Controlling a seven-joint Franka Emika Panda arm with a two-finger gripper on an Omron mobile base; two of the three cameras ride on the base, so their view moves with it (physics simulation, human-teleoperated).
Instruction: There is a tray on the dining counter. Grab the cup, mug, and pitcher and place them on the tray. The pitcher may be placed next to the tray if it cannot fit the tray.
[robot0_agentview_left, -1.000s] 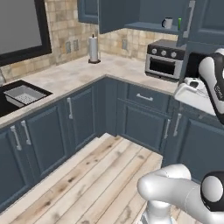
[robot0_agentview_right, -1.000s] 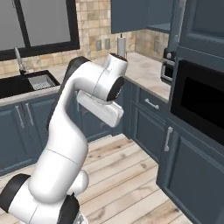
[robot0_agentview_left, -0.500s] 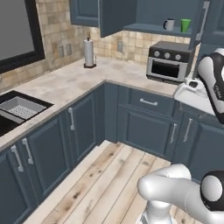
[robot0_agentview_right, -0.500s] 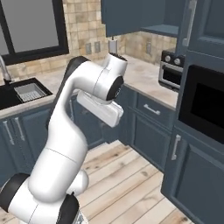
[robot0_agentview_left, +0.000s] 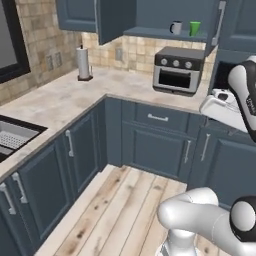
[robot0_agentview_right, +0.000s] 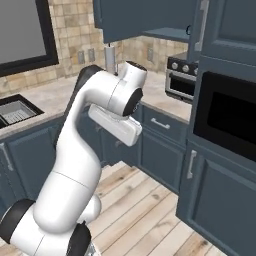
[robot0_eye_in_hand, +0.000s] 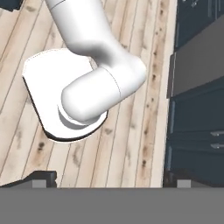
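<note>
Dark-blue kitchen corner, beige marbled counter (robot0_agentview_left: 60, 97), open wall cupboard above. Up on its shelf (robot0_agentview_left: 165, 34): small bright green tapered cup (robot0_agentview_left: 194, 28) beside small dark handled mug (robot0_agentview_left: 176, 27), both upright, over the grey toaster oven (robot0_agentview_left: 178, 70). Jaws (robot0_eye_in_hand: 109, 178) spread wide, holding nothing, aimed down at plank floor (robot0_eye_in_hand: 131, 131), well apart from the shelf and far below it. Long upward reach judged necessary; open cupboard door (robot0_agentview_left: 116, 20) flanks the approach.

So the open cabinet shelf (robot0_agentview_left: 165, 34) is holding the mug (robot0_agentview_left: 176, 27) and green cup (robot0_agentview_left: 194, 28), sitting side by side.
</note>
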